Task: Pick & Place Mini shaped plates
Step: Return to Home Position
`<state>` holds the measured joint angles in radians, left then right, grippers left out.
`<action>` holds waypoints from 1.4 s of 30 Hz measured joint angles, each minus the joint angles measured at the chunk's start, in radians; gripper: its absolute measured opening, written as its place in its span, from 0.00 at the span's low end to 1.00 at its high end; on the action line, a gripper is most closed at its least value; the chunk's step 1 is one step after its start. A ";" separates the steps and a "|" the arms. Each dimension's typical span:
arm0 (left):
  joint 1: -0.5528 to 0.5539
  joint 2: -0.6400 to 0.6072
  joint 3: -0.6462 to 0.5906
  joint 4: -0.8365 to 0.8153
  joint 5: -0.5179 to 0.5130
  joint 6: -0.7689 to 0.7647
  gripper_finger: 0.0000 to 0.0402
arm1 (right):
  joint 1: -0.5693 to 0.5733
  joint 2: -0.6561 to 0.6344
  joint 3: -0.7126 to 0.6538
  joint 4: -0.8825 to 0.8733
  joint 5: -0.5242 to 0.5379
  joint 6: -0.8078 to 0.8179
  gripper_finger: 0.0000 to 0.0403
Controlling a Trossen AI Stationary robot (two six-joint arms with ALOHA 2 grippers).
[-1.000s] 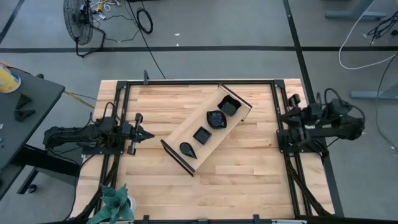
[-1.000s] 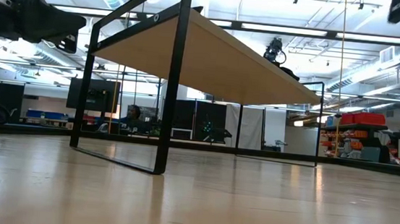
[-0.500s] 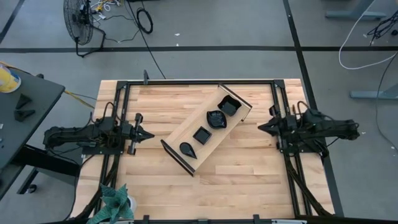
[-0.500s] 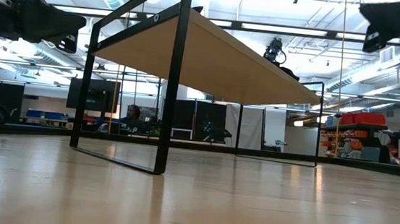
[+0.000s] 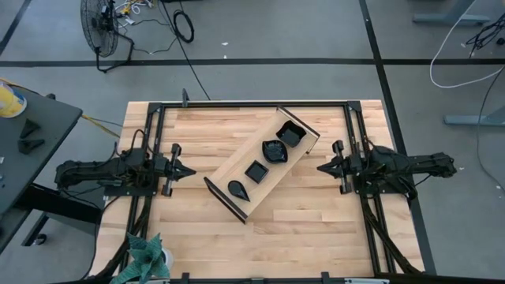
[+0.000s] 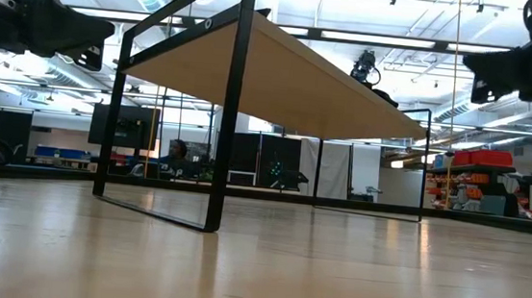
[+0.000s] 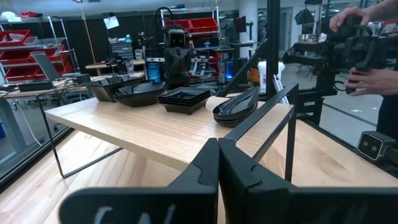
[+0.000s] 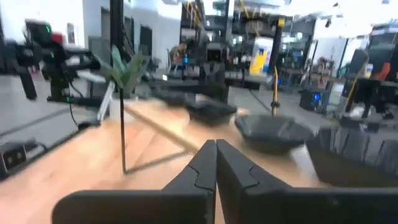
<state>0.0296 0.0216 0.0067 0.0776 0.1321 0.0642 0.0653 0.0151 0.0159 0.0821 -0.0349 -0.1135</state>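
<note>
Four stacks of small glossy black plates lie in a row on the long light-wood tray [image 5: 264,162], which stands slantwise at mid-table on its black end frames: a square one [image 5: 291,135], a wavy-rimmed one [image 5: 274,151], a small square one [image 5: 256,170] and a teardrop [image 5: 237,188]. My left gripper [image 5: 191,170] hovers shut left of the tray, pointing at it. My right gripper [image 5: 320,168] hovers shut right of the tray, pointing at it. Both wrist views show the fingers closed together [image 7: 219,149] [image 8: 216,149] with the plates [image 7: 183,98] [image 8: 273,132] beyond.
Black frame rails [image 5: 154,150] [image 5: 355,142] run along the table's left and right sides. A green plant-like thing [image 5: 146,256] sits at the near left corner. Bare wood lies near and far of the tray. A person [image 7: 373,62] stands beyond the table.
My right arm has unfolded from the table's right edge and reached toward the tray, its gripper swinging round to point at the tray's right side. The tray and plates have stayed put.
</note>
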 joint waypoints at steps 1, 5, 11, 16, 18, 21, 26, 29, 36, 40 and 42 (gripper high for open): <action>0.000 0.000 0.000 0.000 0.000 0.000 0.01 | -0.002 0.000 0.000 -0.013 0.001 0.000 0.03; 0.000 0.000 0.000 0.000 0.000 0.000 0.01 | -0.015 0.001 0.000 -0.073 0.035 0.022 0.03; 0.000 0.000 0.000 0.000 0.000 0.000 0.01 | -0.044 0.008 0.000 -0.071 0.037 0.023 0.03; 0.000 0.000 0.000 0.000 0.000 0.000 0.01 | -0.049 0.008 0.000 -0.071 0.037 0.026 0.03; 0.000 0.000 0.000 0.000 0.000 0.000 0.01 | -0.049 0.008 0.000 -0.071 0.037 0.026 0.03; 0.000 0.000 0.000 0.000 0.000 0.000 0.01 | -0.049 0.008 0.000 -0.071 0.037 0.026 0.03; 0.000 0.000 0.000 0.000 0.000 0.000 0.01 | -0.049 0.008 0.000 -0.071 0.037 0.026 0.03; 0.000 0.000 0.000 0.000 0.000 0.000 0.01 | -0.049 0.008 0.000 -0.071 0.037 0.026 0.03; 0.000 0.000 0.000 0.000 0.000 0.000 0.01 | -0.049 0.008 0.001 -0.071 0.037 0.026 0.03; 0.000 0.000 0.000 0.000 0.000 0.000 0.01 | -0.049 0.008 0.001 -0.071 0.037 0.026 0.03; 0.000 0.000 0.000 0.000 0.000 0.000 0.01 | -0.049 0.008 0.001 -0.071 0.037 0.026 0.03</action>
<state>0.0293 0.0215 0.0067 0.0776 0.1318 0.0639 0.0162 0.0227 0.0166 0.0111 0.0017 -0.0875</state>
